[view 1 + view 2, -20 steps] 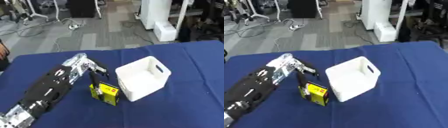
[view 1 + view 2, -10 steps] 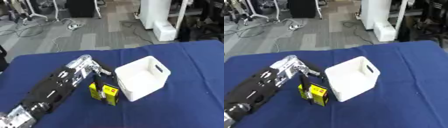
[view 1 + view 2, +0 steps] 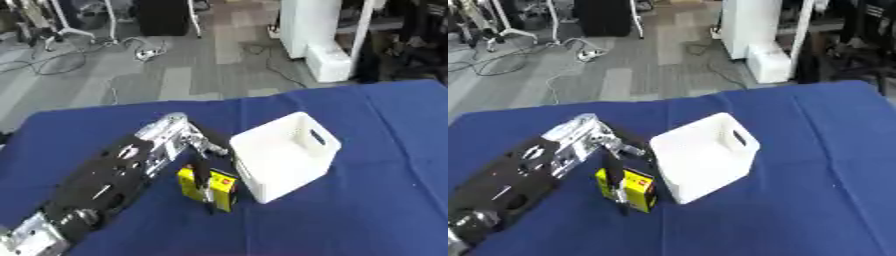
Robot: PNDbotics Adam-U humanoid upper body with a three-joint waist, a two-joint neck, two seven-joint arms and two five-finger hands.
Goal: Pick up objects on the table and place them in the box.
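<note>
- On the blue table (image 3: pixel 367 215), left of centre: yellow-and-black box-shaped object (image 3: pixel 208 188) stands upright, just left of the white box (image 3: pixel 284 155), outside it.
- Left hand (image 3: pixel 194 150): fingers (image 3: pixel 202 176) reach down over the object, not yet grasping it.
- Right hand: out of sight.

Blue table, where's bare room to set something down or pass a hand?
Bare blue table lies right of the white box and along the far edge behind it. It is crowded left of the box, where the left robot hand reaches over the yellow package.
</note>
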